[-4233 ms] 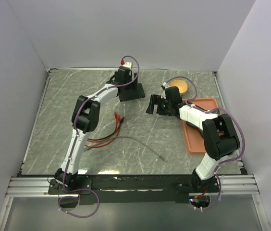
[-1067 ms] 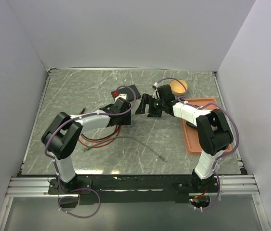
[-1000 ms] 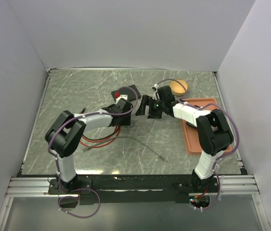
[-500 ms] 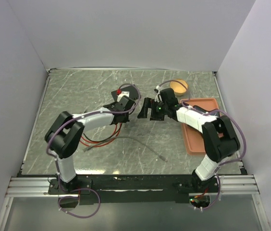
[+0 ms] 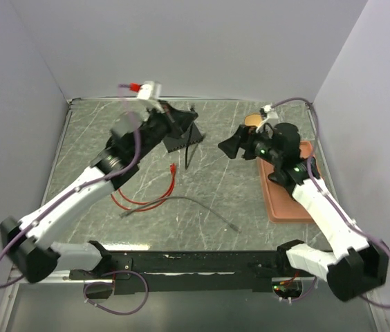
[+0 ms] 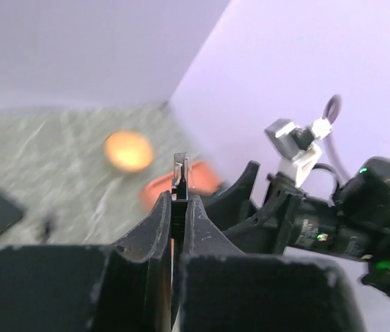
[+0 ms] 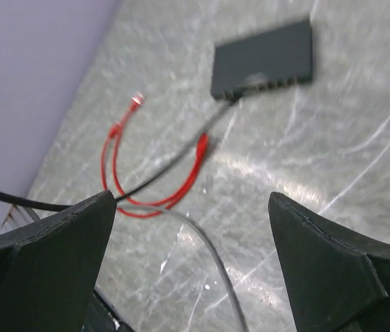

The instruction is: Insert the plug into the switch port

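My left gripper (image 5: 187, 114) is raised above the table, shut on the plug (image 6: 180, 169), whose clear tip sticks out past my fingertips (image 6: 162, 207). The plug's black cable (image 5: 188, 149) hangs down to the table. The flat black switch (image 5: 195, 135) lies under and just right of that gripper. In the right wrist view the switch (image 7: 264, 59) shows a blurred row of ports (image 7: 267, 81) along its near edge. My right gripper (image 5: 228, 146) hovers right of the switch, facing it. Its fingers are wide open with nothing between them (image 7: 191, 200).
A red cable (image 5: 150, 197) and a grey cable (image 5: 195, 204) lie loose on the marble table in front of the switch. An orange tray (image 5: 281, 200) sits at the right edge, with an orange bowl (image 6: 128, 151) behind it. White walls enclose three sides.
My left gripper closed on the plug and rose off the table, swinging back and left with the black cable trailing. My right arm lifted and drew back right, still open.
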Tool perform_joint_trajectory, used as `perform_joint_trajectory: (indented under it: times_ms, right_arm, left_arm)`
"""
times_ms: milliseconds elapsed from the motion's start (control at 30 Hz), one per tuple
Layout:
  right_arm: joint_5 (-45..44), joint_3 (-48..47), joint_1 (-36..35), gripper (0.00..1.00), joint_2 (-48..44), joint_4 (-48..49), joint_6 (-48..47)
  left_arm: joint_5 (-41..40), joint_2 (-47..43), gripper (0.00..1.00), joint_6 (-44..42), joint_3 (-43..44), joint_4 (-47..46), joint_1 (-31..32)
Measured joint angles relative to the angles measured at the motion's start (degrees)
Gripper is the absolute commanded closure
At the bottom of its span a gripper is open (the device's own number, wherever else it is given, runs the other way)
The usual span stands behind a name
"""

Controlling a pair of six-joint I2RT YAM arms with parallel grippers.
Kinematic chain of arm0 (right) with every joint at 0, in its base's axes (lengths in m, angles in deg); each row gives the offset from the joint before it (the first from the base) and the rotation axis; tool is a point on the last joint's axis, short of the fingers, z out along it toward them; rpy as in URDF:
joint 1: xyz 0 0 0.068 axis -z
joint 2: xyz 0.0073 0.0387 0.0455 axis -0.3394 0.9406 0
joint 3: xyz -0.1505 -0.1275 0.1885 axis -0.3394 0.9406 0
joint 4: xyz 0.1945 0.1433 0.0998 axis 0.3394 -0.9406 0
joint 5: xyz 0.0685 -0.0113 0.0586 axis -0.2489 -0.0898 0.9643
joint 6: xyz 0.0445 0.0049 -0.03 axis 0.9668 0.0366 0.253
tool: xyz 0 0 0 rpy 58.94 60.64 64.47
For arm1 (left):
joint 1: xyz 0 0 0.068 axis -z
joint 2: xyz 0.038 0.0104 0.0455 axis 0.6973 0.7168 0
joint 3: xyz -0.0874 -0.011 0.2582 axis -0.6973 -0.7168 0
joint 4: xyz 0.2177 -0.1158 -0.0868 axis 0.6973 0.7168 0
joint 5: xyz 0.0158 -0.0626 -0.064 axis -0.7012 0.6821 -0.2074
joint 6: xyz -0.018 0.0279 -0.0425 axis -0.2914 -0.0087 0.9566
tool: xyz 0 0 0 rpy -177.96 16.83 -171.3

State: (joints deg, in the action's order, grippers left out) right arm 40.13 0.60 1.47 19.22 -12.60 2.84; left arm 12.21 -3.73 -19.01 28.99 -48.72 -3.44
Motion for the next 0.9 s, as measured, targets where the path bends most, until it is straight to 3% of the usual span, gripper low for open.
perform_joint_trajectory:
  times_ms: [167, 333, 500, 633, 800, 900]
  right_arm:
    - [-0.5, 0.3, 0.0, 0.01, -9.7, -0.3, -2.1]
    - [2.7, 3.6, 0.0, 0.01, -12.7, 2.5, -2.6]
    - [8.3, 9.0, -1.8, 0.01, -6.8, 8.2, -2.4]
    - [11.0, 12.1, -5.9, 0.01, 0.4, 10.4, -1.9]
    - [13.2, 13.0, -9.1, 0.03, 5.8, 15.8, 0.3]
    - [14.1, 13.3, -9.3, 0.12, 7.2, 19.3, 1.8]
  left_arm:
    - [-0.7, -8.1, 0.99, 3.0, -9.1, -7.7, 0.2]
    - [-3.5, -4.4, 0.99, 7.7, -21.7, -14.1, 0.1]
    - [-0.7, 5.4, 0.99, 14.1, -34.9, -22.3, -0.4]
    - [4.5, 10.9, 0.99, 18.3, -36.6, -30.6, -1.1]
    - [7.2, 10.9, 0.99, 21.6, -36.6, -38.6, -1.3]
    - [7.0, 8.9, 0.99, 22.4, -37.5, -38.9, -1.3]
